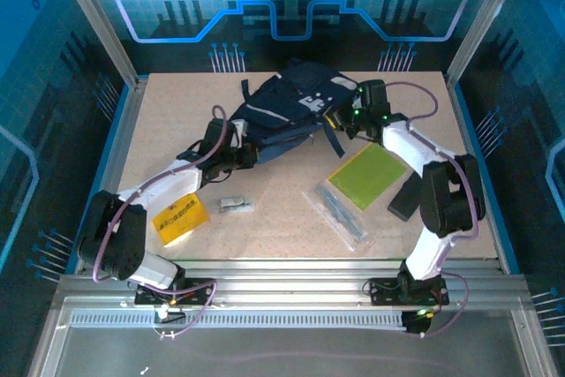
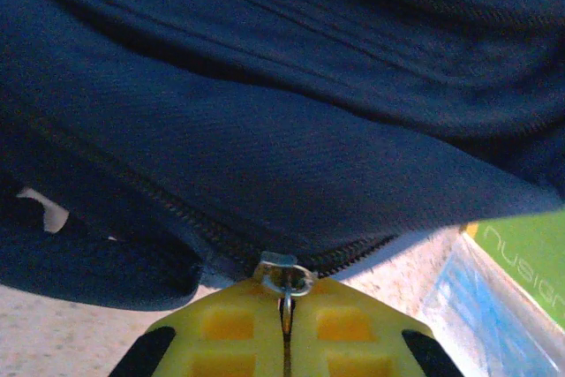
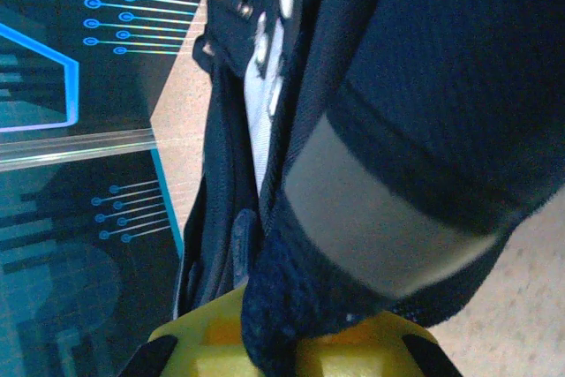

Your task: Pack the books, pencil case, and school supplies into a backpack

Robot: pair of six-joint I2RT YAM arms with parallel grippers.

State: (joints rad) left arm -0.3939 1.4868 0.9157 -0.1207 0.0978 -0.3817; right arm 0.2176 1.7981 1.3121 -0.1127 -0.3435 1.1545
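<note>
The backpack (image 1: 287, 108) lies at 12 o'clock on the table (image 1: 274, 245). The left hand (image 2: 287, 306) is closed on the zipper pull (image 2: 284, 273) at the bag's 8 o'clock edge. The right hand (image 3: 284, 349) is clamped on a padded fabric edge at its 3 o'clock side. The pull should be drawn steadily along the zip line while the fabric is held taut, so jamming is avoided.

Crumpled navy backpack (image 1: 287, 112) near yellow-green book (image 1: 366, 176)
</note>
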